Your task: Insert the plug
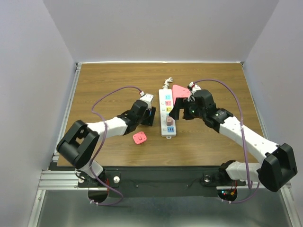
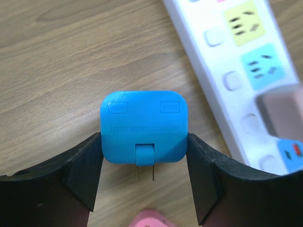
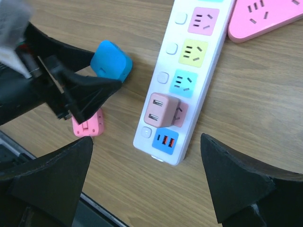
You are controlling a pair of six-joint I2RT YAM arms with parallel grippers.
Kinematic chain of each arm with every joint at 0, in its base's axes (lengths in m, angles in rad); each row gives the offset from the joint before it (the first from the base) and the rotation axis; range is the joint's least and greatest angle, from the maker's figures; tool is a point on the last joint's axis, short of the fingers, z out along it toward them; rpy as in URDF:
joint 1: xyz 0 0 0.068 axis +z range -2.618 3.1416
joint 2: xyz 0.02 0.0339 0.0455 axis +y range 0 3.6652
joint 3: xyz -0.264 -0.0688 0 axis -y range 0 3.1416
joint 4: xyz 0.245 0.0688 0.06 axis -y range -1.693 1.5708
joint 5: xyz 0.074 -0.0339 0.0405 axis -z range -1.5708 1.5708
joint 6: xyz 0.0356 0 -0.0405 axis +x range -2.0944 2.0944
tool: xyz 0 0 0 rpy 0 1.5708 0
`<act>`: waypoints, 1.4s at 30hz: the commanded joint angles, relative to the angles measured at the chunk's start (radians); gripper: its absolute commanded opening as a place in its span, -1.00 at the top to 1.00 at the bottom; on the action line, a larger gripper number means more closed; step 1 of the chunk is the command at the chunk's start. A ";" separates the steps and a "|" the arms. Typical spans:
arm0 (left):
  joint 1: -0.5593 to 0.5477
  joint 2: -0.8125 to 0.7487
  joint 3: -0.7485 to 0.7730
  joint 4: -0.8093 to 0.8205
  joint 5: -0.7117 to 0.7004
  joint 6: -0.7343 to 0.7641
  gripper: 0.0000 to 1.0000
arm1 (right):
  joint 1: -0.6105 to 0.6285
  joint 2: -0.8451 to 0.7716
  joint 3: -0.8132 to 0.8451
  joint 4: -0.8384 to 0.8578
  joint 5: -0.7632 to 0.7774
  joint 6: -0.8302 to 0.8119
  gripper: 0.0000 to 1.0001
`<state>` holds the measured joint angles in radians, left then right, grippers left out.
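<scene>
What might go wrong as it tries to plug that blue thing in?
The blue plug sits pinched at its edges by the left hand, prongs pointing back toward the hand, so it may slip when turned. The power strip lies unheld, the open right hand hovering above it; pushing may shove it. The plugged-in charger crowds the free teal socket.

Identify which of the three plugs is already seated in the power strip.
The beige USB adapter, seated in the power strip. The blue plug is held in the left gripper; the pink plug lies loose on the table.
</scene>
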<state>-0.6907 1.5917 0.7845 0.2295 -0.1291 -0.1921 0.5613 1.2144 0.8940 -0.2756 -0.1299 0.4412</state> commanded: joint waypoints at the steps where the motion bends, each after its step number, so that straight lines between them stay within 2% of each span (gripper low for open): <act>1: -0.012 -0.172 -0.062 0.102 0.101 0.078 1.00 | -0.021 0.025 0.060 0.059 -0.131 0.005 -0.99; 11: -0.067 -0.381 -0.180 0.212 0.301 0.166 1.00 | -0.028 0.103 0.103 0.141 -0.316 0.066 -0.93; 20: -0.116 -0.463 -0.202 0.231 0.281 0.186 1.00 | -0.026 0.169 0.068 0.249 -0.407 0.134 -0.85; 30: -0.144 -0.447 -0.182 0.232 0.260 0.187 1.00 | -0.028 0.227 0.048 0.328 -0.488 0.165 -0.71; 33: -0.153 -0.447 -0.180 0.241 0.247 0.214 1.00 | -0.026 0.241 0.039 0.337 -0.504 0.166 -0.46; 36: -0.156 -0.443 -0.177 0.245 0.243 0.212 1.00 | -0.026 0.249 0.029 0.346 -0.516 0.168 -0.30; 37: -0.156 -0.441 -0.177 0.245 0.238 0.210 1.00 | -0.026 0.251 0.028 0.348 -0.520 0.168 -0.16; 39: -0.158 -0.437 -0.177 0.246 0.230 0.210 1.00 | -0.028 0.252 0.026 0.349 -0.536 0.168 -0.04; 41: -0.158 -0.435 -0.177 0.249 0.221 0.204 1.00 | -0.028 0.252 0.025 0.351 -0.553 0.162 0.22; 42: -0.158 -0.434 -0.179 0.251 0.214 0.201 0.92 | -0.028 0.252 0.026 0.351 -0.556 0.160 0.37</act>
<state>-0.8448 1.1629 0.5930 0.4149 0.1143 -0.0002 0.5423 1.4685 0.9192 0.0231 -0.6476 0.6147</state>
